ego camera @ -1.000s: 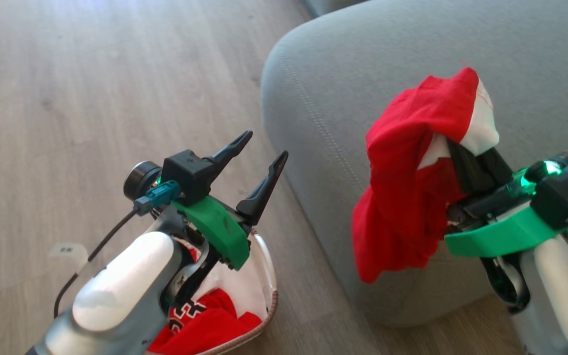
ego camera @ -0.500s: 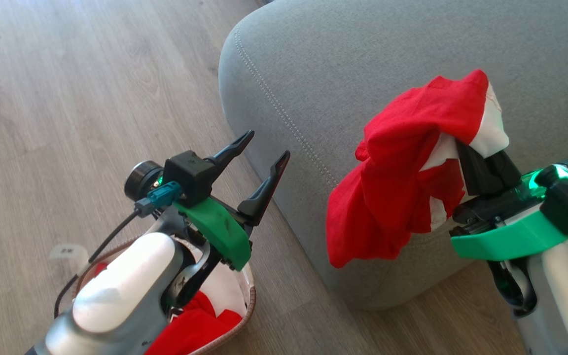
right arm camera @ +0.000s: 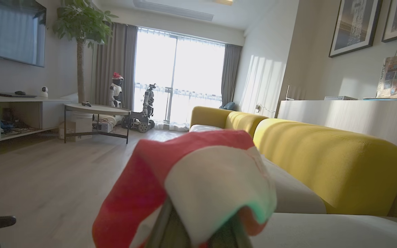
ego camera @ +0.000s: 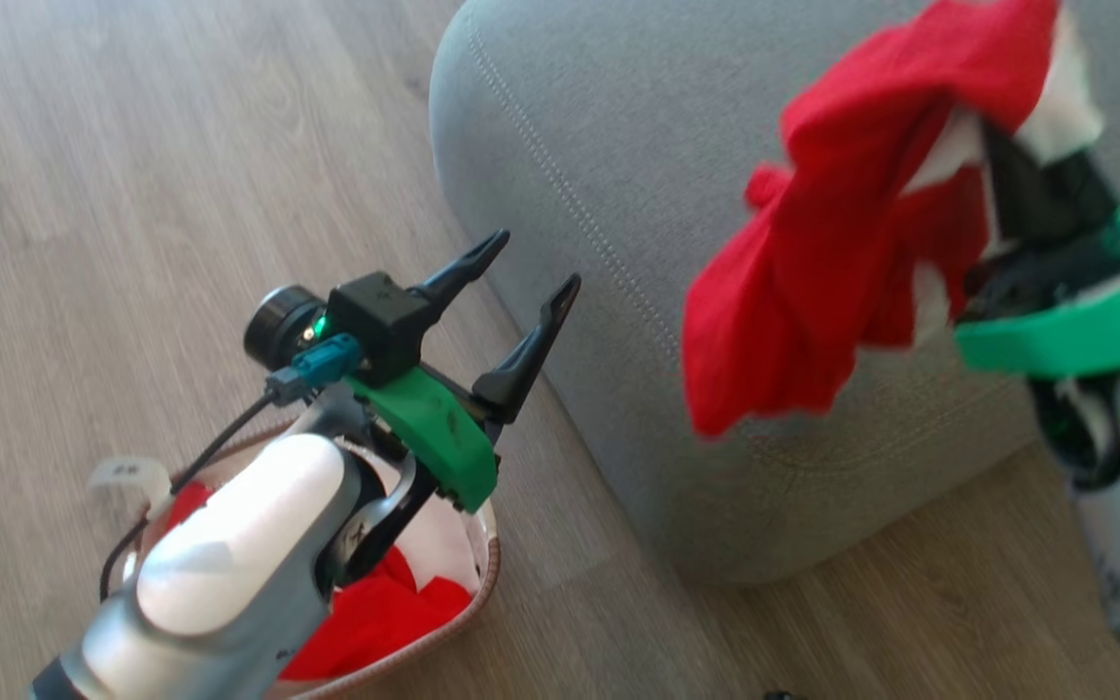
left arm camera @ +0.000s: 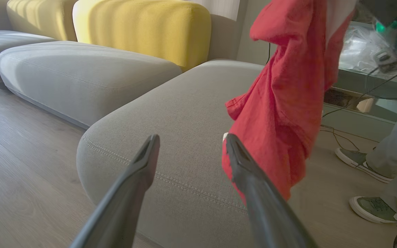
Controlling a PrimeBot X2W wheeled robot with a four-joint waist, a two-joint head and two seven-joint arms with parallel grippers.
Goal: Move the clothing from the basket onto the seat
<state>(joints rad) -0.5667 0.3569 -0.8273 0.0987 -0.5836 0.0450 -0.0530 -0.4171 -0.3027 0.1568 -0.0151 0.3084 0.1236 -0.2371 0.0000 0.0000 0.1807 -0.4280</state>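
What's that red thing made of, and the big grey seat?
The red garment looks like thin, soft cloth with a matte finish: it droops in loose folds and wrinkles. The seat looks like thick woven fabric, matte, probably over padding, with a stitched seam along its rounded edge; what fills it cannot be seen.

The right gripper [ego camera: 1032, 180] has the tips of its jaws buried in the red garment [ego camera: 813, 262] they pinch, and its wrist runs off the head view's right edge. That garment is blurred there and clipped by the top edge. The basket [ego camera: 490, 574] lies mostly under the left arm [ego camera: 229, 554], and the second red piece [ego camera: 375, 622] inside it is half covered. In the left wrist view a person [left arm camera: 391, 151] is cut to trouser legs and shoes.
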